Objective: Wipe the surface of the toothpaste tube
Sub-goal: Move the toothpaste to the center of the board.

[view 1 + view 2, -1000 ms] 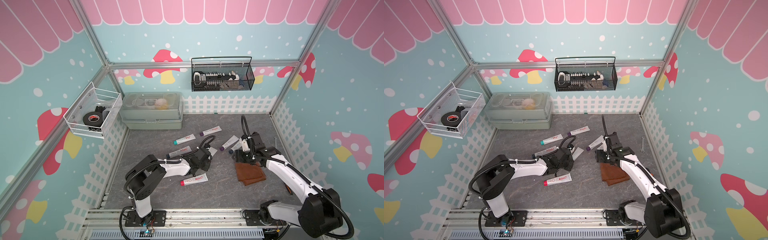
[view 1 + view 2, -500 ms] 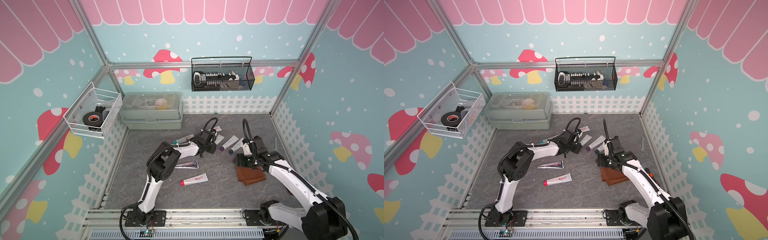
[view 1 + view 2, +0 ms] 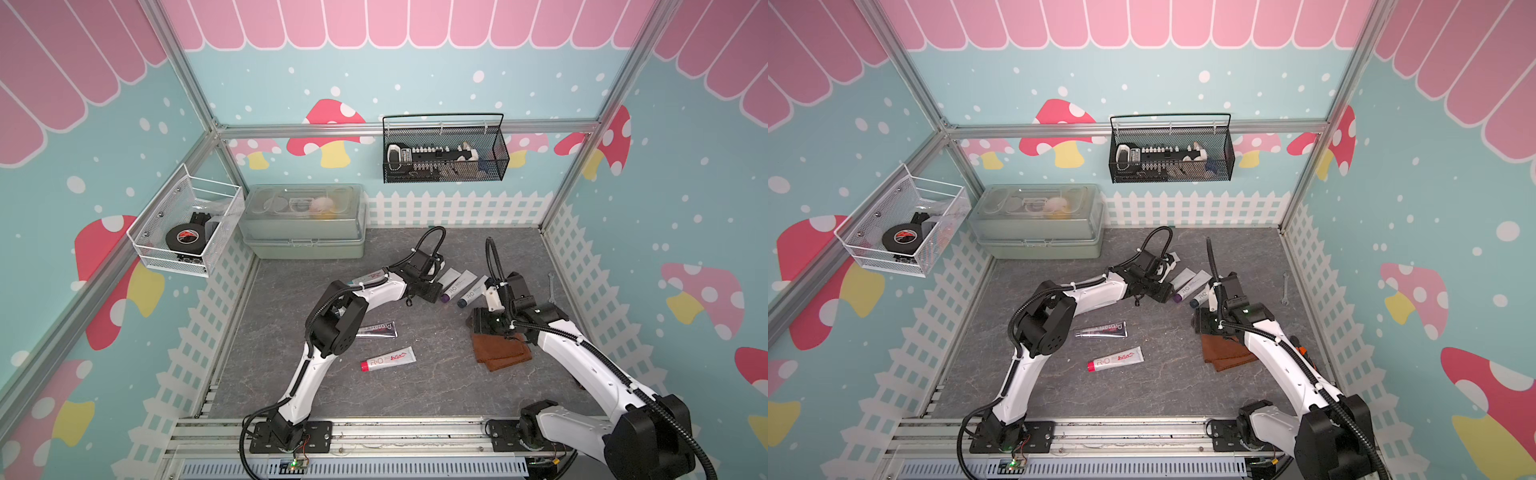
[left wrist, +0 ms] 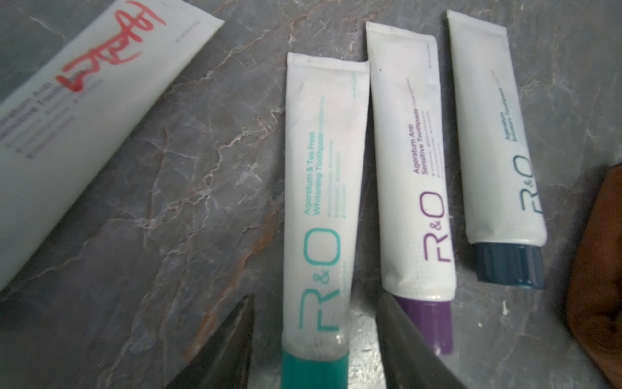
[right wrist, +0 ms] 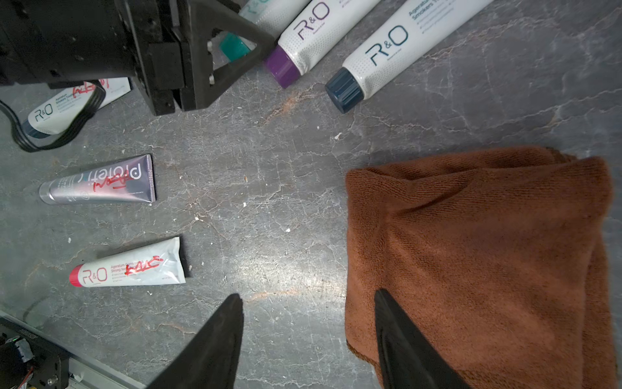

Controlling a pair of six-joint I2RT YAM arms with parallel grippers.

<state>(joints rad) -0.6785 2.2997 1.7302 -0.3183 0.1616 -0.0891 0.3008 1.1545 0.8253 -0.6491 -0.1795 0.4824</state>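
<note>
One teal cap (image 4: 314,368) inside the parted left hand (image 4: 316,298), wrist views only

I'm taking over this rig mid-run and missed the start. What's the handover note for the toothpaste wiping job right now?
Left hand: open, jaws either side of the teal-capped tube near its cap; tube lies flat, ungripped.
Right hand: open above the brown cloth's edge, holding nothing.
Things: teal-capped tube, purple-capped tube and navy-capped tube lie side by side, no marks visible.
Done: apparently those three.
Left: red scribbles show on the red-capped tube, the silver tube and the white tube by the left arm; likely grab the cloth and wipe each.
</note>
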